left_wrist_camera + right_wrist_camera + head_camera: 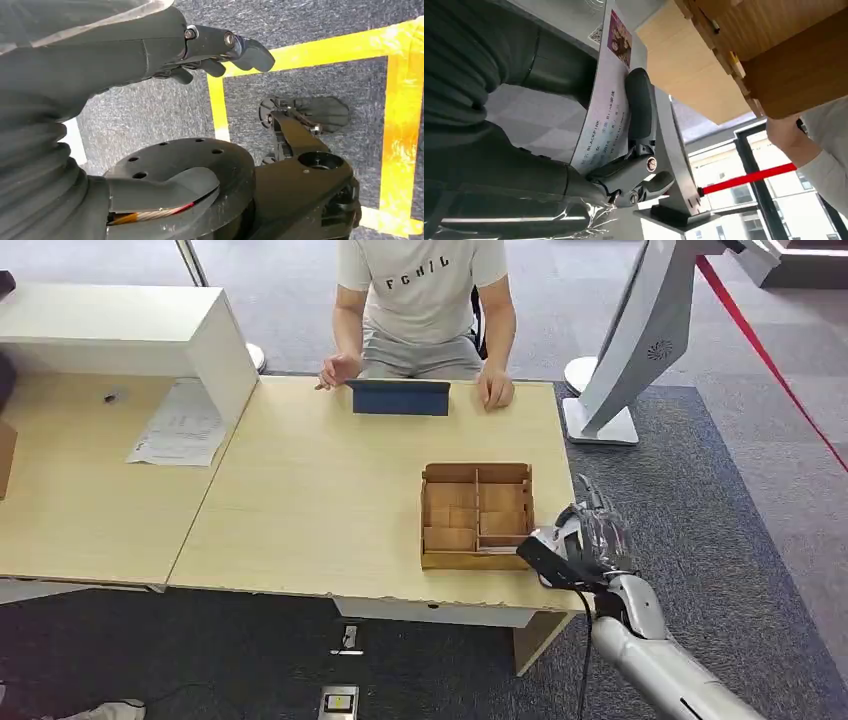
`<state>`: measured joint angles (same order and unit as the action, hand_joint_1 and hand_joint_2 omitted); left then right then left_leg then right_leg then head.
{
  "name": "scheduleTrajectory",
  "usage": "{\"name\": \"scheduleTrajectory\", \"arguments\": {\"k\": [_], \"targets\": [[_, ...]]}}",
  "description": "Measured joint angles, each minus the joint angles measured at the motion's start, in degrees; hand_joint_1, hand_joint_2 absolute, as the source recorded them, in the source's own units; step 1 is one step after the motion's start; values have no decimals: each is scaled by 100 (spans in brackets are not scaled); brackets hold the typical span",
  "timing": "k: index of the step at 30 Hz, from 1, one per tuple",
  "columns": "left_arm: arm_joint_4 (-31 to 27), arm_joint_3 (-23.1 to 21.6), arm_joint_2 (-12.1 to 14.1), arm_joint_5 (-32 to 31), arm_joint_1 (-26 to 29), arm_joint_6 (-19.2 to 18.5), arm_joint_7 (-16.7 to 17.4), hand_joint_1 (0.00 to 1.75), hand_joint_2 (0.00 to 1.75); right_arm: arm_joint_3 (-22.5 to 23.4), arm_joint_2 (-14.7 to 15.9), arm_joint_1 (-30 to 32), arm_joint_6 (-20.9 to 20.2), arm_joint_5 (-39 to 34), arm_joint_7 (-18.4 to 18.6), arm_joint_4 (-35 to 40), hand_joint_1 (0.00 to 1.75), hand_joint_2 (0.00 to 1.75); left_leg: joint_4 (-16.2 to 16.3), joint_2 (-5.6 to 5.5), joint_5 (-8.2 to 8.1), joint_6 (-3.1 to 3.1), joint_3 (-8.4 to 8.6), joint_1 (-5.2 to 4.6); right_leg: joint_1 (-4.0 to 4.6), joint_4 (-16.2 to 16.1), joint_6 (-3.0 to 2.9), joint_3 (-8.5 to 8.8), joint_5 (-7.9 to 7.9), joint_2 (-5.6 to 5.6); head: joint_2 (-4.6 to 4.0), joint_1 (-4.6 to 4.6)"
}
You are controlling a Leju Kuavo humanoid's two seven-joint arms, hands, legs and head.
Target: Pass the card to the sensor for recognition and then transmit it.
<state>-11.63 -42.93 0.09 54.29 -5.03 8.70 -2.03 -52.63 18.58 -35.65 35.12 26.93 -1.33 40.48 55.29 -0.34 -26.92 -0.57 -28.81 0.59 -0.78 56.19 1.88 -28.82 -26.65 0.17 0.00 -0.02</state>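
Observation:
My right hand [590, 535] hovers at the table's right front corner, just right of the wooden divided box [477, 516]. In the right wrist view this hand [634, 150] grips a white card [606, 100] with printed text and a small picture, a dark finger pressed across its face. The box [774, 55] lies close beyond the card. A dark blue flat device [399, 397] stands at the table's far edge in front of a seated person [425, 300]. My left hand [220, 50] hangs over the carpet with its fingers loosely curled and holds nothing.
A white kiosk stand [640, 340] and a red barrier tape [760, 350] are to the right of the table. A white cabinet [130, 330] and papers [180, 425] lie on the left desk. The person's hands rest beside the blue device.

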Motion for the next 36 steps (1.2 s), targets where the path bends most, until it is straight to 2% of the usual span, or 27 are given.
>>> {"name": "scheduleTrajectory", "arguments": {"k": [12, 36], "targets": [[0, -131, 22, 112, -6, -13, 22, 0, 175, -87, 55, -233, -136, 122, 81, -387, 175, 175, 0, 1, 0, 0, 1, 0, 0, 0, 0, 0, 0, 0, 0, 0], [0, -282, 31, 184, -10, 7, -33, 0, 175, -240, 28, -21, -181, 39, 81, -496, 175, 175, 0, 1, 0, 0, 1, 0, 0, 0, 0, 0, 0, 0, 0, 2]]}}
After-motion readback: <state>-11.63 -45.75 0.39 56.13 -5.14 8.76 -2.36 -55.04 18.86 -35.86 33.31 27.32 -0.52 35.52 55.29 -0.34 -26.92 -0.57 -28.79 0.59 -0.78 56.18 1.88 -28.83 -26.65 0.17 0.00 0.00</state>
